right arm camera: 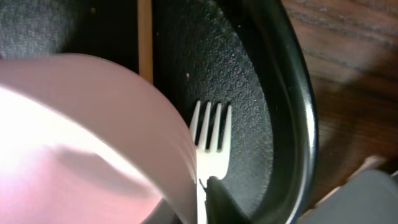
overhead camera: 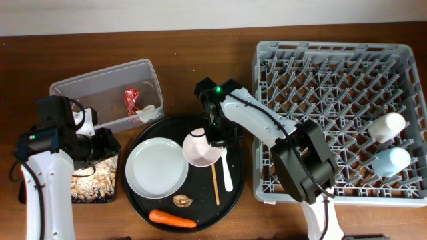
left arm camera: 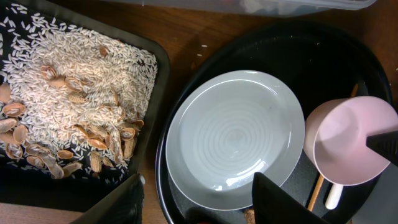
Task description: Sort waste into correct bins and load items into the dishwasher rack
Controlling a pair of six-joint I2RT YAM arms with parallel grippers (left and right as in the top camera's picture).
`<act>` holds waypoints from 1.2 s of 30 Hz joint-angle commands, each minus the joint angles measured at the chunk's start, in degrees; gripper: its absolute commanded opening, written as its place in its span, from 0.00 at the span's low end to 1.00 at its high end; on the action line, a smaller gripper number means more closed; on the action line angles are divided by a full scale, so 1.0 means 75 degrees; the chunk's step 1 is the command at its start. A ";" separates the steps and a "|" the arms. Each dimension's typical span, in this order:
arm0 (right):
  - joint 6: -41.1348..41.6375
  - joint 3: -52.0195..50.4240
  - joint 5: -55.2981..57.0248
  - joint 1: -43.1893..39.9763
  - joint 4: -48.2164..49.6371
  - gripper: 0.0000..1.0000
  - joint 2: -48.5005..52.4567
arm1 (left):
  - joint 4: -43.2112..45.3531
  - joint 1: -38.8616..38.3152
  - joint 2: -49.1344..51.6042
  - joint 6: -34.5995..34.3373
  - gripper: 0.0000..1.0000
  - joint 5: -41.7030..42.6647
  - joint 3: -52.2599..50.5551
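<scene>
The right gripper point(overhead camera: 217, 140) clamps pink bowl point(overhead camera: 200, 152) at its rim, beside fork point(overhead camera: 227, 175); left gripper point(left arm camera: 199, 208) hangs open.

The overhead camera is looking straight down over the whole table point(overhead camera: 200, 47). Both wrist cameras are looking down close, the right nearest, sharing the pink bowl point(left arm camera: 348, 143) and white fork point(right arm camera: 210, 130).

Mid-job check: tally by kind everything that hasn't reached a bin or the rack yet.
Dishes: 2 (white plate, pink bowl)
Utensils: 2 (white fork, wooden stick)
Food waste: 2 (carrot, brown lump)
Total: 6
</scene>
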 commanded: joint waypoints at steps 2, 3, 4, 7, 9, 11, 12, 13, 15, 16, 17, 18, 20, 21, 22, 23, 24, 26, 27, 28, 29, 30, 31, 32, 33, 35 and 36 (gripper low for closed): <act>0.0073 0.0187 0.0067 -0.0061 -0.0230 0.04 -0.0172 | 0.0023 0.0026 -0.0058 -0.0070 0.56 0.0085 -0.0067; 0.0067 0.0361 0.0093 -0.0128 -0.0370 0.04 -0.0315 | 0.0035 0.0026 -0.0058 -0.0073 0.56 0.0085 -0.0067; 0.0044 0.0487 0.0099 -0.0187 -0.0472 0.04 -0.0399 | 0.0038 0.0026 -0.0058 -0.0073 0.56 0.0085 -0.0067; -0.0189 0.1343 0.0192 -0.0676 -0.1107 0.04 -0.0959 | 0.0041 0.0026 -0.0058 -0.0070 0.56 0.0085 -0.0067; -0.0192 0.1848 0.0513 -0.0991 -0.1510 0.04 -0.1306 | 0.0044 0.0026 -0.0058 -0.0070 0.56 0.0085 -0.0067; -0.0455 0.2547 0.1093 -0.1527 -0.2046 0.04 -0.1900 | 0.0047 0.0026 -0.0058 -0.0073 0.56 0.0085 -0.0067; -0.0597 0.2812 0.1510 -0.1813 -0.2276 0.04 -0.2215 | 0.0047 0.0026 -0.0058 -0.0070 0.56 0.0085 -0.0067; -0.0676 0.2917 0.1798 -0.1999 -0.2398 0.04 -0.2425 | 0.0047 0.0026 -0.0058 -0.0070 0.56 0.0082 -0.0067; -0.0819 0.2952 0.2328 -0.2375 -0.2576 0.04 -0.2841 | 0.0047 0.0026 -0.0058 -0.0073 0.56 0.0085 -0.0067; -0.0813 0.2952 0.2681 -0.2617 -0.2696 0.04 -0.3048 | 0.0047 0.0026 -0.0058 -0.0073 0.56 0.0085 -0.0067; -0.0775 0.2952 0.2923 -0.2821 -0.2760 0.04 -0.3188 | 0.0047 0.0026 -0.0058 -0.0073 0.56 0.0085 -0.0067; -0.0731 0.2952 0.3147 -0.3034 -0.2786 0.04 -0.3296 | 0.0047 0.0026 -0.0058 -0.0073 0.56 0.0085 -0.0067; -0.0734 0.2952 0.3450 -0.3620 -0.2789 0.04 -0.3398 | 0.0047 0.0026 -0.0058 -0.0073 0.56 0.0085 -0.0067; -0.0737 0.2949 0.3477 -0.3809 -0.2812 0.04 -0.3395 | 0.0047 0.0026 -0.0058 -0.0073 0.56 0.0085 -0.0067; -0.0746 0.2940 0.3506 -0.3990 -0.2833 0.04 -0.3375 | 0.0047 0.0026 -0.0058 -0.0073 0.56 0.0085 -0.0067; -0.0761 0.2926 0.3523 -0.4211 -0.2836 0.04 -0.3363 | 0.0047 0.0026 -0.0058 -0.0073 0.56 0.0085 -0.0067; -0.0761 0.2920 0.3535 -0.4374 -0.2830 0.04 -0.3337 | 0.0047 0.0026 -0.0058 -0.0070 0.56 0.0085 -0.0067; -0.0758 0.2920 0.3759 -0.4730 -0.2771 0.04 -0.3293 | 0.0047 0.0026 -0.0058 -0.0073 0.56 0.0085 -0.0067; -0.0755 0.2917 0.3949 -0.4902 -0.2699 0.04 -0.3276 | 0.0047 0.0026 -0.0058 -0.0073 0.56 0.0085 -0.0067; -0.0752 0.2914 0.4229 -0.5065 -0.2567 0.04 -0.3264 | 0.0047 0.0026 -0.0058 -0.0073 0.56 0.0085 -0.0067; -0.0729 0.2914 0.4610 -0.5217 -0.2378 0.04 -0.3264 | 0.0044 0.0026 -0.0058 -0.0073 0.56 0.0087 -0.0067; -0.0729 0.2911 0.4878 -0.5298 -0.2224 0.04 -0.3264 | 0.0044 0.0026 -0.0058 -0.0073 0.56 0.0085 -0.0067; -0.0694 0.2911 0.5415 -0.5450 -0.1918 0.04 -0.3264 | 0.0044 0.0026 -0.0058 -0.0076 0.56 0.0087 -0.0067; -0.0341 0.2911 0.6027 -0.5534 -0.1757 0.04 -0.3264 | 0.0044 0.0026 -0.0058 -0.0099 0.56 0.0090 -0.0067; 0.0102 0.2911 0.6566 -0.5607 -0.1690 0.04 -0.3264 | 0.0044 0.0026 -0.0058 -0.0099 0.56 0.0111 -0.0067; 0.0734 0.2865 0.7659 -0.5718 -0.1358 0.04 -0.3217 | 0.0044 0.0026 -0.0058 -0.0154 0.57 0.0119 -0.0067; 0.0731 0.2821 0.7877 -0.5738 -0.1163 0.04 -0.3159 | 0.0044 0.0026 -0.0058 -0.0154 0.56 0.0119 -0.0067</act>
